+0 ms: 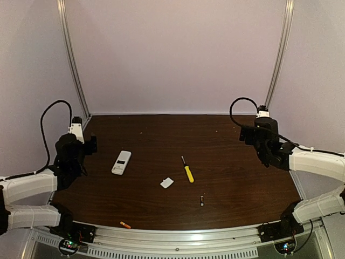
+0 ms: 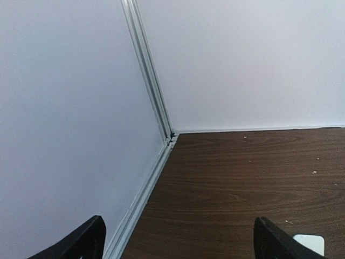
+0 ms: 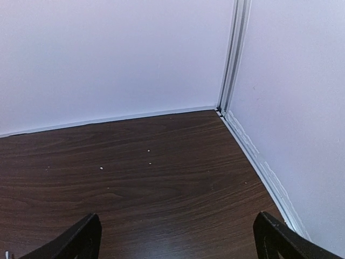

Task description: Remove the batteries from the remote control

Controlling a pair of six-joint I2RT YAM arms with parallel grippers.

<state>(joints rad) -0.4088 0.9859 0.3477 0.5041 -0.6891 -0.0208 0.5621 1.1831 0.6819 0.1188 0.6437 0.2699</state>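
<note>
The white remote control point(image 1: 121, 162) lies flat on the dark wooden table, left of centre; one white corner of it shows in the left wrist view point(image 2: 309, 243). The dark battery point(image 1: 202, 200) lies right of centre near the front. The orange-red battery point(image 1: 125, 224) lies at the front edge, left of centre. My left gripper point(image 1: 89, 144) is open and empty at the table's left edge, left of the remote. My right gripper point(image 1: 247, 134) is open and empty at the right edge, far from all of them.
A yellow-handled screwdriver point(image 1: 187, 170) lies at the table's centre. A small white square cover piece point(image 1: 167, 183) lies just left of it. White walls and metal corner rails point(image 2: 153, 97) enclose the table on three sides. A metal rail point(image 1: 178, 237) runs along the front.
</note>
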